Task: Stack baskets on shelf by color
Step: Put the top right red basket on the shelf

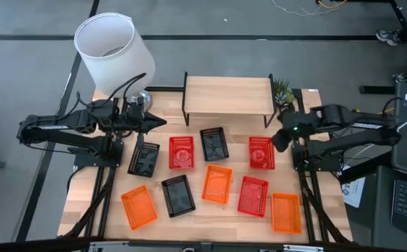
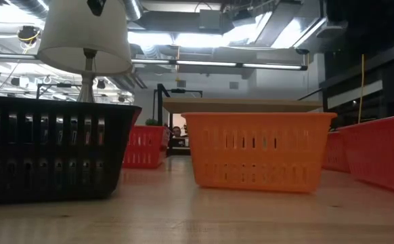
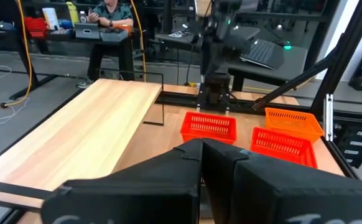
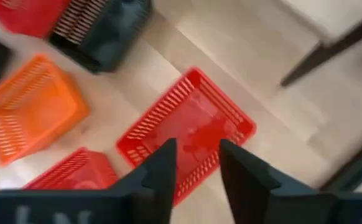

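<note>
**High view.** The low light-wood plank shelf point(image 1: 228, 95) on thin black legs stands at upper centre, bare. Nine small perforated plastic baskets lie spread over the wooden tabletop point(image 1: 161, 105) below it, none stacked: three red, three black, three orange. The right gripper point(image 1: 282, 138) hangs at centre right, just beside the upper-right red mesh basket point(image 1: 261, 152). The left gripper point(image 1: 158, 123) waits at centre left, above a black mesh basket point(image 1: 144, 158). A white lamp shade point(image 1: 114, 50) fills the upper left.

**Low view.** A black basket point(image 2: 51, 148) at left and an orange basket point(image 2: 256, 150) at centre block most of the table; the shelf top shows as a pale band behind. The right gripper appears at the upper right.

**Left wrist view.** The left gripper's point(image 3: 217, 163) fingers meet at bottom centre, closed on nothing. A person stands at a bench at the upper left, beyond the table.

**Right wrist view.** The right gripper point(image 4: 196, 163) has its fingers parted, holding nothing, directly above the red basket point(image 4: 187, 132) at frame centre.

**Step in hand (judged).** The first pick, a red basket. The next move calls for descending so one finger goes inside a wall, then closing on it.
</note>
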Robot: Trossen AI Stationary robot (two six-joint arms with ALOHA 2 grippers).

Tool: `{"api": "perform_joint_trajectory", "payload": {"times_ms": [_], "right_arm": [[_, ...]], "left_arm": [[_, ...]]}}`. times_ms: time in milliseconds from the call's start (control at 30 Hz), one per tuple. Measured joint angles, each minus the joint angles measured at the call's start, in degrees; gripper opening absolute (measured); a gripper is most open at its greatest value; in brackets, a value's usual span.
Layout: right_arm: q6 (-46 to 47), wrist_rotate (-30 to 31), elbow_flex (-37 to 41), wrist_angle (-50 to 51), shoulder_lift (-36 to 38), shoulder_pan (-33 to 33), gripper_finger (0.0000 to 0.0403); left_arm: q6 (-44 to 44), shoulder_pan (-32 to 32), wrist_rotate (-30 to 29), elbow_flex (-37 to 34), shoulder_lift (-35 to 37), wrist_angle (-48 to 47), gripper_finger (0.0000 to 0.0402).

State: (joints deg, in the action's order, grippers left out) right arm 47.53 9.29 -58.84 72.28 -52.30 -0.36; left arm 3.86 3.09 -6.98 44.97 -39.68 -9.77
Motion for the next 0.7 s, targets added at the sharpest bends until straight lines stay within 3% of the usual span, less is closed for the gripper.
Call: {"api": "perform_joint_trajectory", "payload": {"times_ms": [200, 367, 533, 700], "right_arm": [[10.0, -1.9, 9.2, -1.8, -2.4, 0.0, 0.0179], [16.7, 0.6, 17.2, -8.3, -3.0, 0.0, 0.0183], [17.1, -1.9, 22.8, -18.0, -3.1, 0.0, 0.0184], [20.9, -2.3, 24.8, -18.3, -3.1, 0.0, 0.0184]], "left_arm": [[0.0, 0.0, 0.0, 0.0, -0.1, -0.1, 0.0], [0.0, 0.0, 0.0, 0.0, -0.1, -0.1, 0.0], [0.0, 0.0, 0.0, 0.0, -0.1, -0.1, 0.0], [0.0, 0.0, 0.0, 0.0, -0.1, -0.1, 0.0]]}}
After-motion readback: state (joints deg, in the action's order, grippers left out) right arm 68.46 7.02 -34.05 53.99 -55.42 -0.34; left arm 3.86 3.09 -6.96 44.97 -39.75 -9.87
